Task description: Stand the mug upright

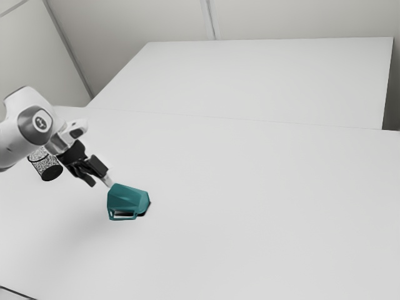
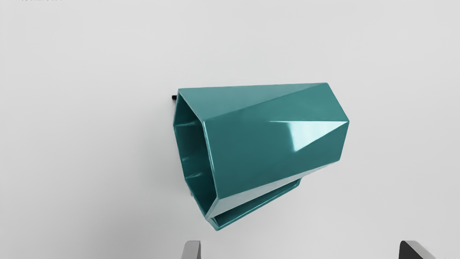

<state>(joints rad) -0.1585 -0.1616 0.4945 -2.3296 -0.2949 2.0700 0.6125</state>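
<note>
A broad white worktop (image 1: 262, 206) stretches across the scene, with a white robot arm (image 1: 24, 134) reaching in from the exterior view's left. At its end, the black hand (image 1: 100, 181) stands wide open and empty, its fingers (image 2: 191, 250) well apart and nothing held between them. Whether a fingertip touches the mug is hard to tell from the exterior view. The teal mug (image 1: 128, 197) lies on its side on the worktop, just to the right of the hand and toward the near side. A speckled cylinder (image 1: 46, 164) sits farther left, beyond the hand.

The mug's mouth (image 2: 194, 154) opens sideways, and its handle (image 2: 258, 206) runs along the side nearest the fingers. That handle could spoil the approach: a finger coming down on it might roll the mug or knock it askew. The slanted facets pose another risk, since an off-center squeeze may let the body twist or slide free. Should the grip hold, too little turn before release would leave the base on one edge, and the mug could topple again. A small dark piece (image 2: 174, 97) peeks out beside the rim.
</note>
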